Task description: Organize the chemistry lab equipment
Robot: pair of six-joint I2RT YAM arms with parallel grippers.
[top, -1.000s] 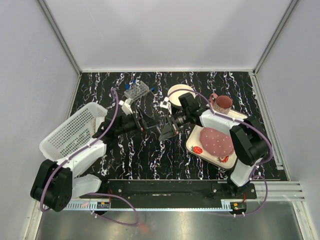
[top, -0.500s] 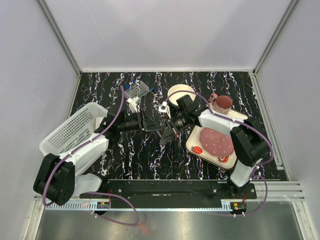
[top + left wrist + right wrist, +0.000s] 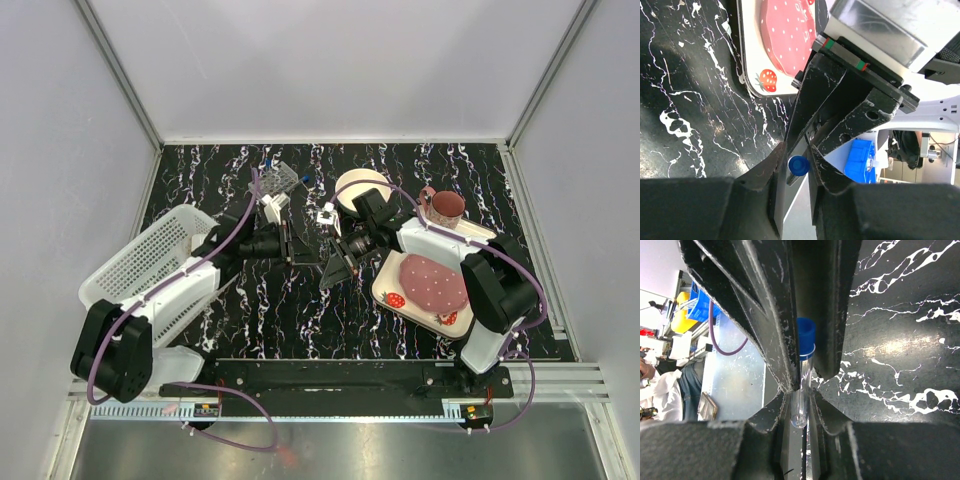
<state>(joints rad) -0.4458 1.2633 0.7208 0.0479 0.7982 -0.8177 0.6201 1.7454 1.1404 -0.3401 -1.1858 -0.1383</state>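
Note:
A thin blue-capped tube (image 3: 804,375) hangs between my two grippers above the middle of the table. My right gripper (image 3: 801,395) is shut on its clear lower end. My left gripper (image 3: 798,151) has closed on the blue cap (image 3: 798,165), with a finger against each side. From above, the left gripper (image 3: 297,248) and the right gripper (image 3: 333,262) meet tip to tip and hide the tube. The small clear tube rack (image 3: 277,181) stands at the back left, holding blue-capped tubes.
A white perforated basket (image 3: 140,265) lies tilted at the left. The white bowl (image 3: 360,184) sits behind the right arm. The pink mug (image 3: 445,206) and the strawberry plate (image 3: 432,285) are at the right. Black marbled tabletop (image 3: 290,310) lies in front.
My left gripper has moved right toward the right gripper and closed from wide open onto the tube's blue cap. The right gripper has kept its hold, shifting only slightly.

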